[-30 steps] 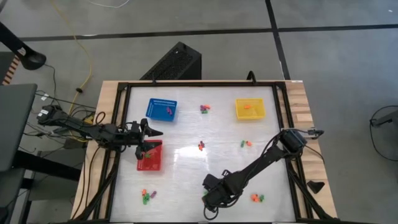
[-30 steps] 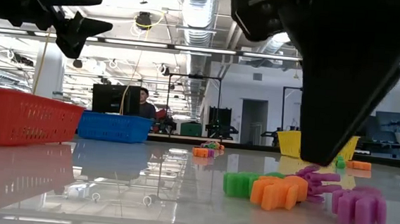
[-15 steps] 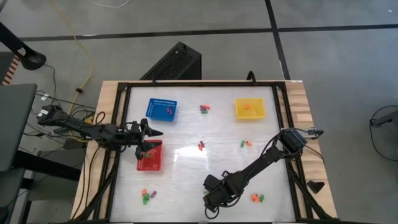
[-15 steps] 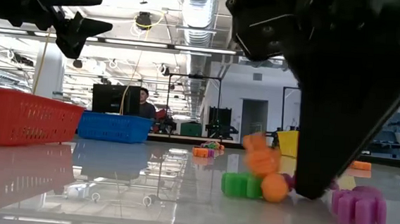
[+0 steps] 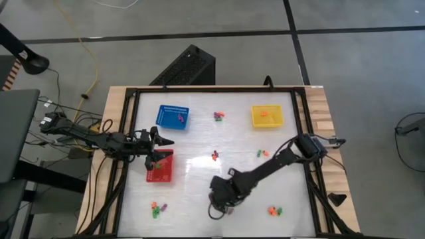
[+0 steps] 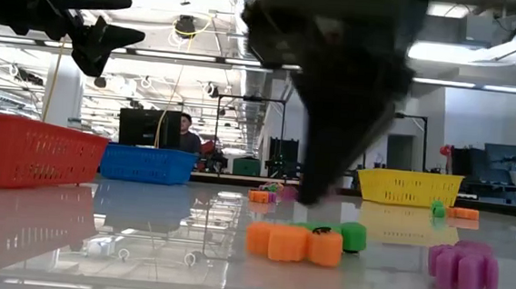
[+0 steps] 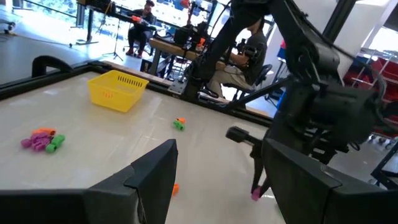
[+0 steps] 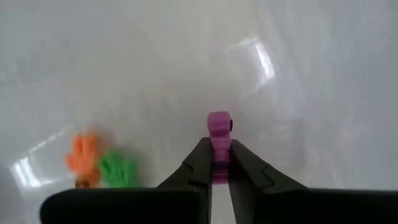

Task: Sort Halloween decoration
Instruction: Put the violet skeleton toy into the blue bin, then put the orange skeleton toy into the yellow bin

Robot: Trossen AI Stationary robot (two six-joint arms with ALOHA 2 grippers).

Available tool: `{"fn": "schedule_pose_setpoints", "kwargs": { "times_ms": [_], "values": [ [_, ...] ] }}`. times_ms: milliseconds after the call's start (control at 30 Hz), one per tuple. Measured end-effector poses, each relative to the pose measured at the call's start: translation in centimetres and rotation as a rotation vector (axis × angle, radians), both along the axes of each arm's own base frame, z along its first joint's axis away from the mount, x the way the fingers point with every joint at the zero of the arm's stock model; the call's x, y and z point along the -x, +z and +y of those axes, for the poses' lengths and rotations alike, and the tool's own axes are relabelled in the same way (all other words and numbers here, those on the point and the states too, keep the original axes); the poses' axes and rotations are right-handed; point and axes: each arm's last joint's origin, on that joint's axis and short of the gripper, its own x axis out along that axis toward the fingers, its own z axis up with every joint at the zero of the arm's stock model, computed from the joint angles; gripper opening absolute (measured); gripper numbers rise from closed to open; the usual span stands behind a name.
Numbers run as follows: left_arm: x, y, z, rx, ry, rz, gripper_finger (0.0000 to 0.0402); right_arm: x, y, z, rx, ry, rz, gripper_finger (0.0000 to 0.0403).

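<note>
The Halloween decoration lies in small clusters on the white table (image 5: 199, 179): near the far edge (image 5: 218, 116), mid-table (image 5: 214, 156), right of the middle (image 5: 263, 153), near left (image 5: 157, 209) and near right (image 5: 274, 211). My right gripper (image 5: 216, 202) is shut on a purple trinket (image 8: 219, 130) near the front middle. An orange trinket (image 8: 84, 155) and a green trinket (image 8: 118, 169) lie flat beside it. My left gripper (image 7: 217, 186) hangs open above the red basket (image 5: 160, 167). My right gripper pinches the purple trinket's lower end (image 8: 219, 163) between its two fingertips (image 8: 200, 160). The fingers come steeply from above. The trinket sticks out beyond the fingertips and hangs a little above the table, also seen as the purple trinket (image 7: 255, 195).
A blue basket (image 5: 172, 117) stands at the far left and a yellow basket (image 5: 267, 115) at the far right. Another purple trinket (image 6: 462, 266) lies close to the front edge. A black frame (image 5: 212, 88) rims the table.
My right gripper has closed on the purple trinket, rolled its wrist and moved toward the table's far edge, taking the trinket out of its cluster. The orange trinket tipped up as the purple one was taken and now lies flat by the green one.
</note>
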Motion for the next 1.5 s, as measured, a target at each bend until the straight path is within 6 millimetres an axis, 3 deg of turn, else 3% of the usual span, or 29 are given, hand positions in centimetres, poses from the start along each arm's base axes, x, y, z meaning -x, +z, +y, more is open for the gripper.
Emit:
{"fn": "schedule_pose_setpoints", "kwargs": {
  "times_ms": [300, 533, 733, 867, 1000, 1167, 1333, 1500],
  "values": [
    [0.0, -0.2, 0.0, -0.010, 0.001, 0.021, 0.0226, -2.7, 3.6, -2.3, 0.062, 0.150, -0.101, 0.0057],
    [0.0, -0.2, 0.0, -0.010, 0.001, 0.022, 0.0226, -5.6, 5.4, -5.0, 0.162, 0.257, -0.303, 0.0058],
    [0.0, -0.2, 0.0, -0.009, 0.002, 0.023, 0.0226, -9.2, 7.4, -11.7, 0.307, 0.267, -0.556, 0.0058],
    [0.0, -0.3, 0.0, -0.010, 0.002, 0.027, 0.0226, -10.4, 8.3, -17.1, 0.380, 0.229, -0.646, 0.0058],
    [0.0, -0.7, 0.0, -0.018, 0.013, 0.069, 0.0226, -11.3, 7.3, -22.7, 0.380, 0.163, -0.691, 0.0060],
    [0.0, -1.5, 0.2, 0.011, 0.082, 0.147, 0.0226, -12.4, 4.3, -29.3, 0.293, 0.062, -0.792, 0.0087],
    [0.0, -1.2, 0.3, -0.026, 0.105, 0.124, 0.0226, -12.3, 1.9, -33.1, 0.177, 0.000, -0.829, 0.0137],
    [0.0, -0.6, 0.3, -0.074, 0.108, 0.065, 0.0226, -11.7, 2.1, -34.6, 0.120, -0.021, -0.826, 0.0189]
  ]
}}
